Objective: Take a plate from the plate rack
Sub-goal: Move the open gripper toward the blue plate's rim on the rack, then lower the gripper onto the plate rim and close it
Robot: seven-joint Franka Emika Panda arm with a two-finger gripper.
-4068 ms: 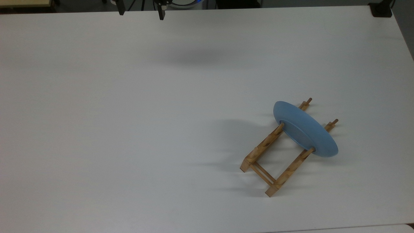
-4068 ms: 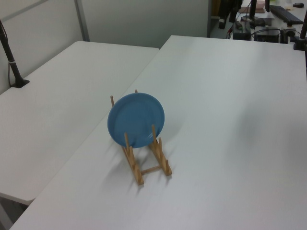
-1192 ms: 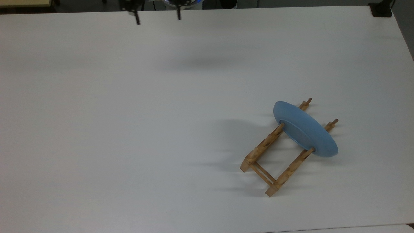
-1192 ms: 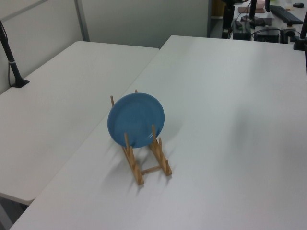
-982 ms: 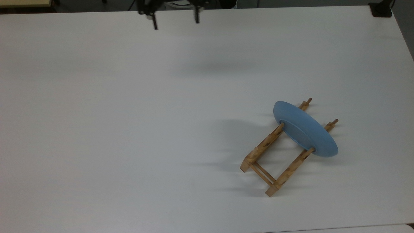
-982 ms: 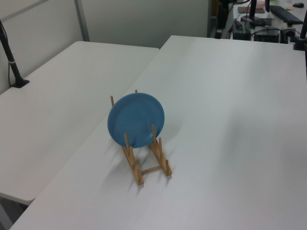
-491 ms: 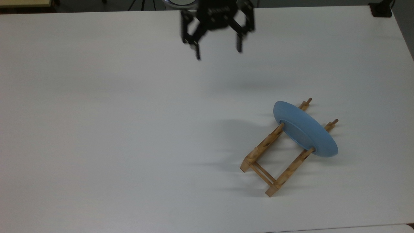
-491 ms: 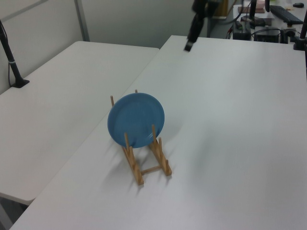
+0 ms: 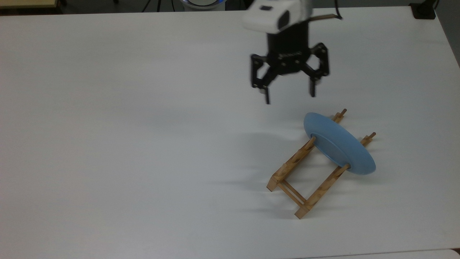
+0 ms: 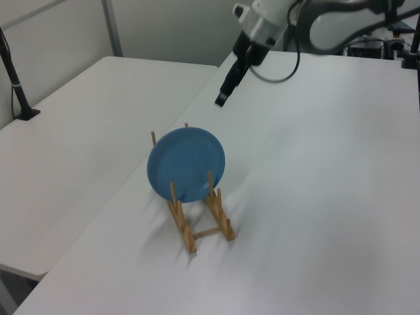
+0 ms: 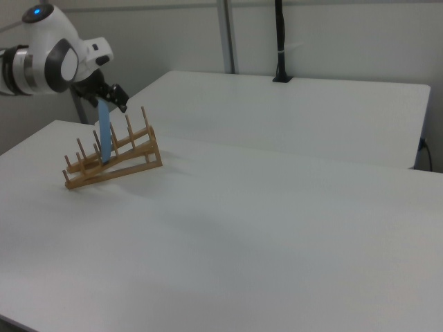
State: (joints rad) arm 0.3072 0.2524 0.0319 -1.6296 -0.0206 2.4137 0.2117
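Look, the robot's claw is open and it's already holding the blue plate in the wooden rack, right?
Not quite. The claw is open, but it isn't holding the blue plate. The top view shows it apart from the plate, which stands in the wooden rack.

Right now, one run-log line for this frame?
phase: approach | gripper: open, above table, short of blue plate | plate: upright in wooden plate rack

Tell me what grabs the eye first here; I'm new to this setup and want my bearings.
The light-blue plate stands on edge in a small wooden plate rack on the white table, toward the top view's lower right. Just above it in the top view hangs the black gripper, fingers spread open, on a white arm.
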